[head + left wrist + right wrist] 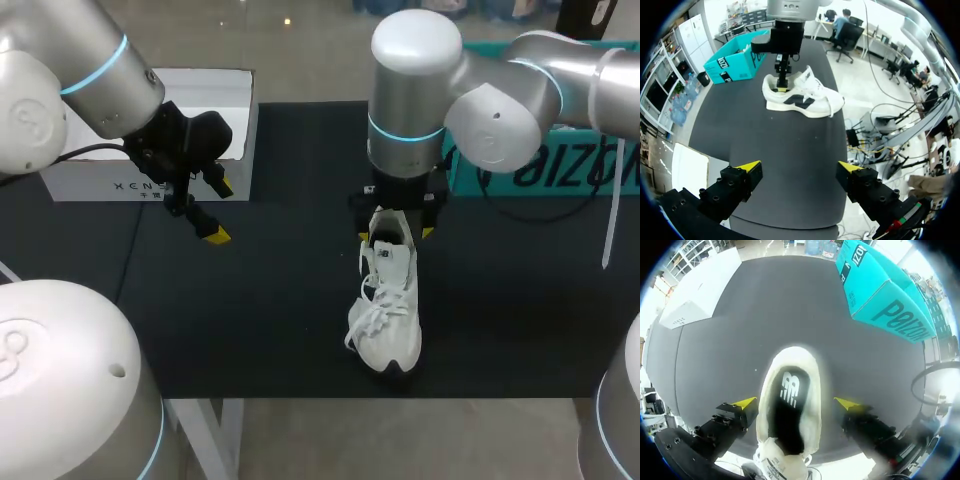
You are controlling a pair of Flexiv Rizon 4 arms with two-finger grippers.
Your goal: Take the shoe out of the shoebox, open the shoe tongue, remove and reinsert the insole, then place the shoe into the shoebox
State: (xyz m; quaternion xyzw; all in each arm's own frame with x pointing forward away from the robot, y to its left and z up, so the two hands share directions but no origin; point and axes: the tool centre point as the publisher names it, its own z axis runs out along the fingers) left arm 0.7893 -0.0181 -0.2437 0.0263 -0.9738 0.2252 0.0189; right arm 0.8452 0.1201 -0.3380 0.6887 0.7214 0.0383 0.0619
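2 grippers fully spread, empty: left gripper (799,165) hovers, right gripper (795,402) straddles the white sneaker (388,310); off-centre closure could topple it.

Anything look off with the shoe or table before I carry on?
Nothing serious. The shoe stands upright on the table with the insole lying inside. Its laces hang loose over one side, and its toe sits near the table's front edge.

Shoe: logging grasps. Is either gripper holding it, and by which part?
Nothing is held. The right gripper straddles the heel of the shoe, fingers open, clear of it; the left gripper is open, empty.
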